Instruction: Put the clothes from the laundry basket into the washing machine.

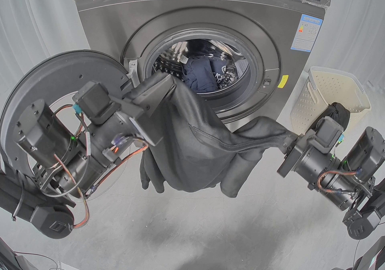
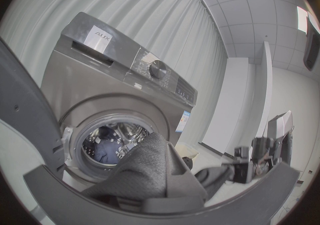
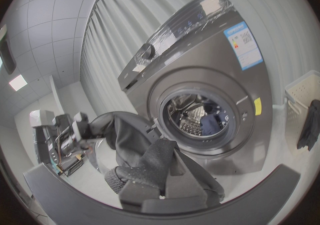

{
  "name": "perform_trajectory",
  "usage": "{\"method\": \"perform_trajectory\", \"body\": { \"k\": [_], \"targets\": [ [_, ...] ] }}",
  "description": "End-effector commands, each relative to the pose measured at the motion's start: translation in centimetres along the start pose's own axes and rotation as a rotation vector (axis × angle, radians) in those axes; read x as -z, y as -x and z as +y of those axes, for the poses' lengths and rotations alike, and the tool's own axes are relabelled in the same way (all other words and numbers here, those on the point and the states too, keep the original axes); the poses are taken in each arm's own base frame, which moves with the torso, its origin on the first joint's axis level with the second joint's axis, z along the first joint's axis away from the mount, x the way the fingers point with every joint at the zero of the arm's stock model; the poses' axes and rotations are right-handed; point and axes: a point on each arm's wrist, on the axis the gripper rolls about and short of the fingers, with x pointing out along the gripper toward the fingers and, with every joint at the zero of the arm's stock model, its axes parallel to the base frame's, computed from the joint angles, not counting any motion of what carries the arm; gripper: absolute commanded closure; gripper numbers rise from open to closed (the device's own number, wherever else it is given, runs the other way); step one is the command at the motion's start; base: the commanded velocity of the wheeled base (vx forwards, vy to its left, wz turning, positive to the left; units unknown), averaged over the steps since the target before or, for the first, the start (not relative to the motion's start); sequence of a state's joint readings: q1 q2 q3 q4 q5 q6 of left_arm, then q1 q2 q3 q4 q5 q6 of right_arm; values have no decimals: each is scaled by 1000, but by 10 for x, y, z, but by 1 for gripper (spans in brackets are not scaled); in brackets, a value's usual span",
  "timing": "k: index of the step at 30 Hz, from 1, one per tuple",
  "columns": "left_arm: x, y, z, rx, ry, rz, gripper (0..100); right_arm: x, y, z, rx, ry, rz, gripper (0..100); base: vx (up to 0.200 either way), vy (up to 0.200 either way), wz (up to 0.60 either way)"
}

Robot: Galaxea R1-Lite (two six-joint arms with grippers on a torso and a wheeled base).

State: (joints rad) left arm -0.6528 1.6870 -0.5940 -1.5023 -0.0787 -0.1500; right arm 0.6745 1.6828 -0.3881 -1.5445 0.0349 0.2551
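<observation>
"Washing machine (image 1: 256, 30) first: where's its mouth?"

"Straight ahead. Its door (image 1: 48, 78) is swung off to the left, and the drum opening (image 1: 256, 78) has dark blue clothes (image 1: 200, 72) inside."

"And the dark garment (image 1: 192, 142)?"

"Slung crosswise between both arms and sagging in the middle, with its long axis across the opening."

"Grips?"

"Left gripper (image 1: 158, 90) is clamped on one end, just at the opening's lip. The right gripper (image 1: 289, 141) pinches the other end, lower and out toward the laundry basket (image 1: 341, 78). Left is nearer, so I'd judge it leads in."
</observation>
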Motion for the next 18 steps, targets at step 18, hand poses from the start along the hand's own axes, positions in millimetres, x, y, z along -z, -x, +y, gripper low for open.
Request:
{"method": "perform_trajectory", "body": {
  "k": [18],
  "targets": [
    [-12,-55,-26,94,39,-58,100,93,50,10,-19,-12,490,0,0,0,0]
  ]
}}
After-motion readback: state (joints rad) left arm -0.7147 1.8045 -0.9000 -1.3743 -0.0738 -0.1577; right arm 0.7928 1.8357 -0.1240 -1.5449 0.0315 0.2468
